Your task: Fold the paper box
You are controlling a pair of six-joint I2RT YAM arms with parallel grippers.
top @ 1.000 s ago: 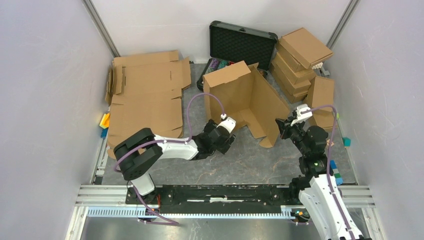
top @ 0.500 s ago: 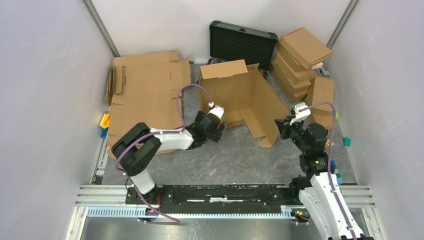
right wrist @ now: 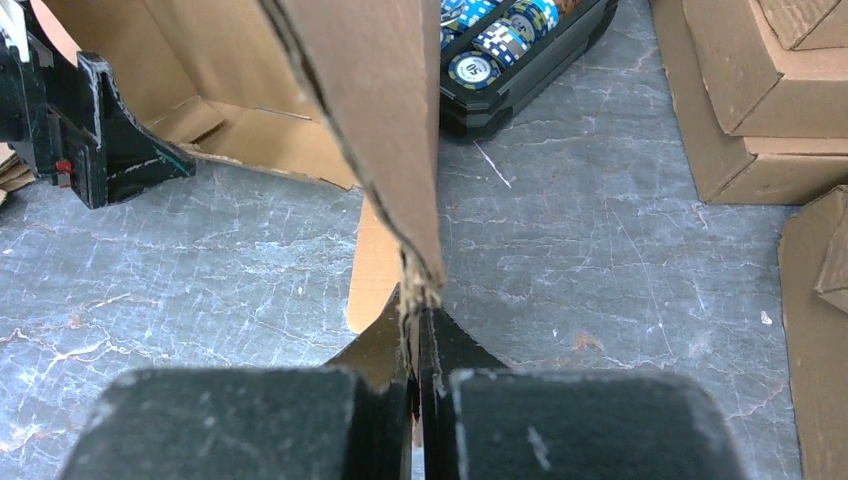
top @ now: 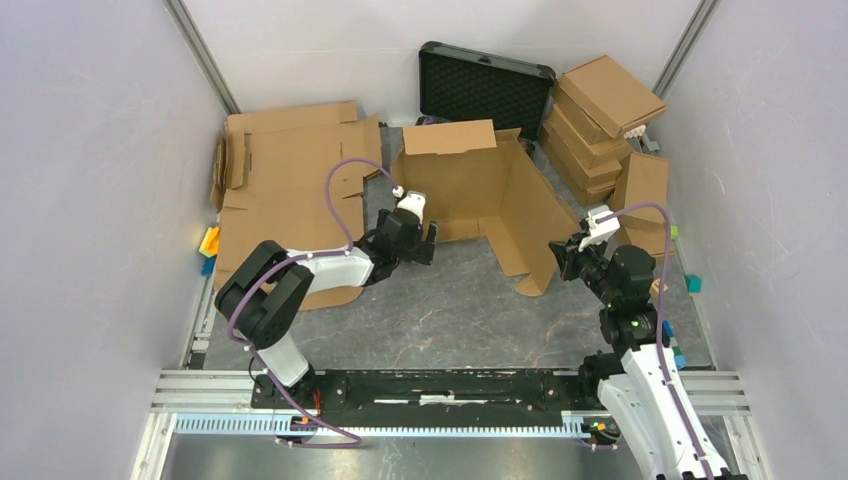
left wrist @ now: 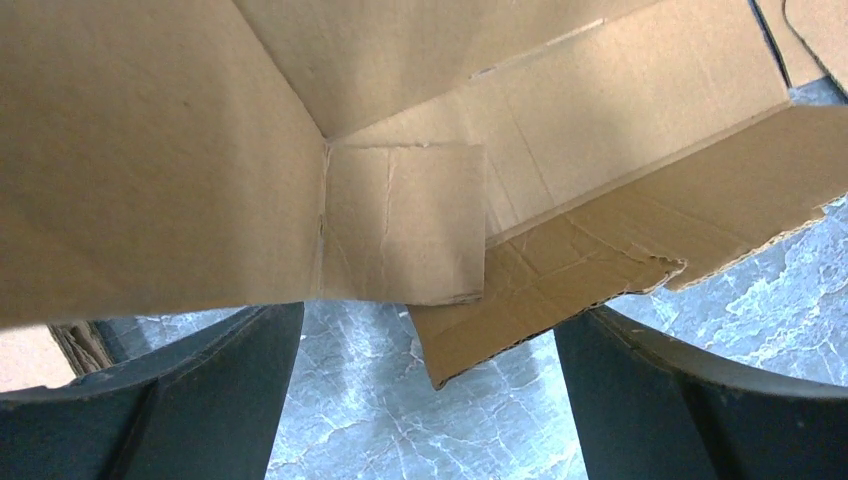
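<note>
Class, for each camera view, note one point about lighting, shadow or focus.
Top external: even, soft light, sharp throughout, only faint shadow beside the paper box. Left wrist: cardboard crisp, left gripper dark and soft-edged. Right wrist: right gripper blurred up close, chips beyond readable.

One paper box (top: 470,190), one black case (top: 485,85), one pile of flat blanks (top: 290,190), one stack of folded boxes (top: 605,100)
</note>
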